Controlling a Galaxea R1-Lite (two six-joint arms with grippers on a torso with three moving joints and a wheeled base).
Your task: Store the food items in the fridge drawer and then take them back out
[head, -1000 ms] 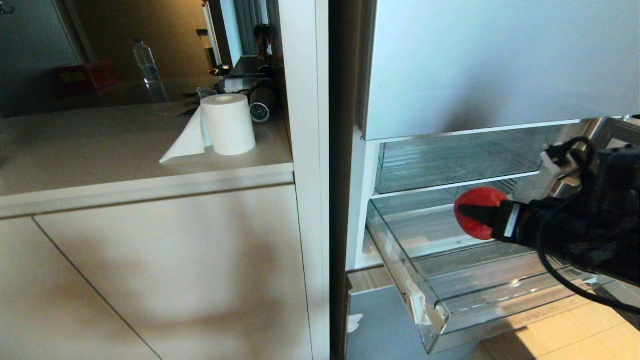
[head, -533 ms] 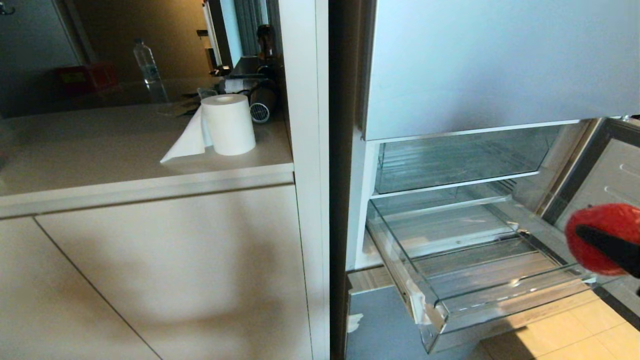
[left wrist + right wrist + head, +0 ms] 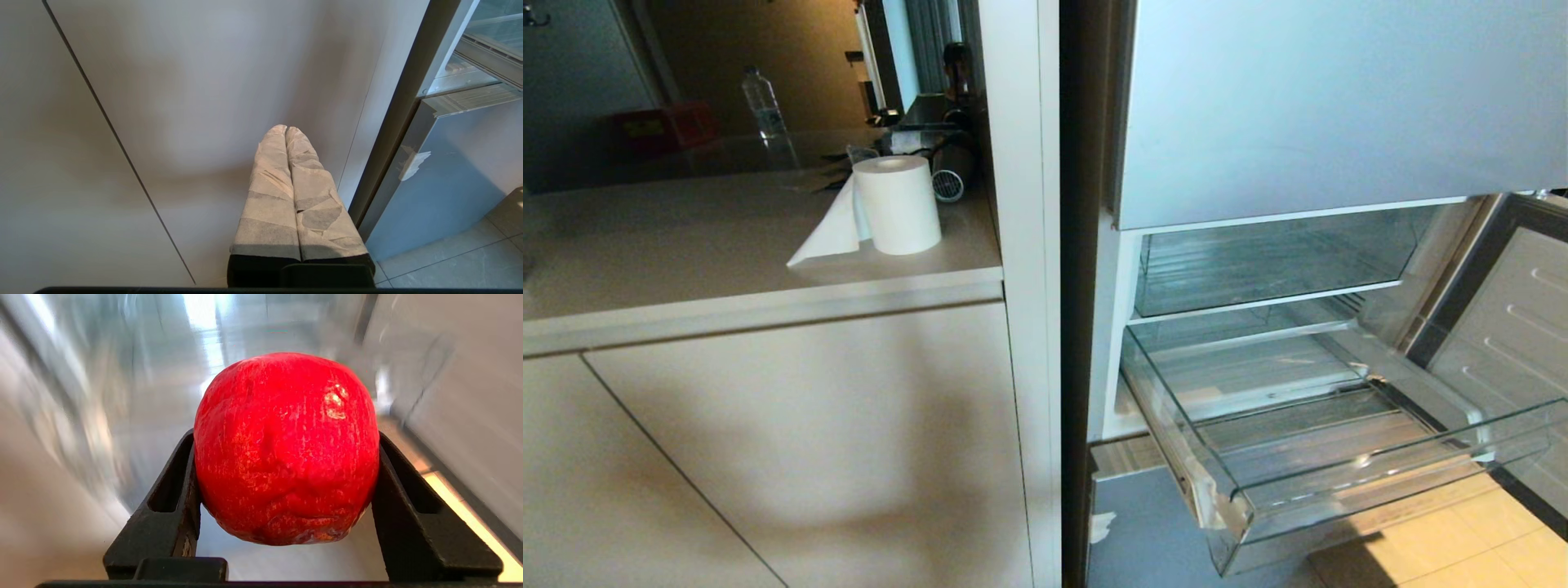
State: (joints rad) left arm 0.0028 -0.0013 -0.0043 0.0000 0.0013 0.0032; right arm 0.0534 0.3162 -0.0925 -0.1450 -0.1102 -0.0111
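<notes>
In the right wrist view a round red apple (image 3: pixel 286 449) fills the space between two black fingers (image 3: pixel 175 506), and my right gripper (image 3: pixel 286 469) is shut on it; the surroundings there are blurred. Neither the apple nor that arm shows in the head view. The clear plastic fridge drawer (image 3: pixel 1339 498) stands pulled out with nothing in it, its ribbed base and thick front lip visible. My left gripper (image 3: pixel 286 130) is shut, its tape-wrapped fingers pressed together, parked low in front of the beige cabinet door (image 3: pixel 184 102).
A second clear drawer (image 3: pixel 1258 261) sits pushed in above the open one. The fridge's pale-blue bottom door (image 3: pixel 1143 531) lies below. On the counter (image 3: pixel 686 245) at the left stand a paper roll (image 3: pixel 894 204) and a water bottle (image 3: pixel 761 100). Tiled floor (image 3: pixel 1462 547) shows at bottom right.
My right arm has drawn back from over the drawer with the apple, moved right and left the head view. The drawer has stayed open and the left gripper has not moved.
</notes>
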